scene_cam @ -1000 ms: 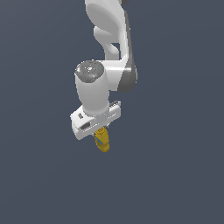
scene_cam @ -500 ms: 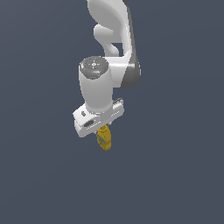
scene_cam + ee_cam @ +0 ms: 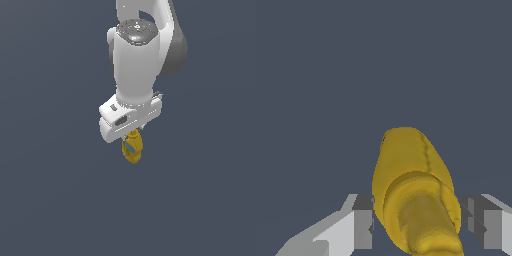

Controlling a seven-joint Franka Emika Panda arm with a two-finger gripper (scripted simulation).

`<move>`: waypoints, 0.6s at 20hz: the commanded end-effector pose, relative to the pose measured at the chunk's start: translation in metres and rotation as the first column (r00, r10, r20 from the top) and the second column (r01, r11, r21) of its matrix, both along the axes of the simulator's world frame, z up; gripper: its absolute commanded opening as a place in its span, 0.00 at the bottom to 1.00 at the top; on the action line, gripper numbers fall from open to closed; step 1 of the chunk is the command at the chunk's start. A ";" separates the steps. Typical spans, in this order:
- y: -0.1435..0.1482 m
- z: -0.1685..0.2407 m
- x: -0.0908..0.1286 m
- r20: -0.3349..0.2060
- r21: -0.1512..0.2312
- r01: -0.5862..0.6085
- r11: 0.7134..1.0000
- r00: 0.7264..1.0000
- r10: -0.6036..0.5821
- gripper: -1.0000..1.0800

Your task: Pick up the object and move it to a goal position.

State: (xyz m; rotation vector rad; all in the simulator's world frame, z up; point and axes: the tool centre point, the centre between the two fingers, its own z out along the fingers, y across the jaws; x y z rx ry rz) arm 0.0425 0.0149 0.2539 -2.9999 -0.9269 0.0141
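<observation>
The mustard bottle [image 3: 133,148] hangs just below my gripper [image 3: 131,136], clamped between my fingers [image 3: 363,222], w/ nothing but flat grey backdrop around it. In the exterior view only its lower body and a bit of blue label show; the top is hidden behind my white hand housing. In the wrist view the bottle [image 3: 415,195] fills the gap between the pads, cap end cut off at the frame edge. Only small parts of the fingers are visible from outside.

Open, unobstructed space surrounds the claw [image 3: 131,136] and its held bottle [image 3: 133,147] on every visible side.
</observation>
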 end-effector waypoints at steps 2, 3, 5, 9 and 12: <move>0.022 0.034 -0.001 0.009 0.000 0.000 1.000 1.000 0.000 0.00; 0.027 0.041 -0.002 0.009 0.000 0.000 1.000 1.000 0.000 0.00; 0.036 0.052 -0.002 0.009 0.000 0.000 1.000 1.000 0.000 0.00; 0.048 0.067 -0.003 0.009 0.000 0.000 1.000 1.000 0.000 0.00; 0.052 0.072 -0.002 0.009 0.000 0.000 1.000 1.000 0.000 0.00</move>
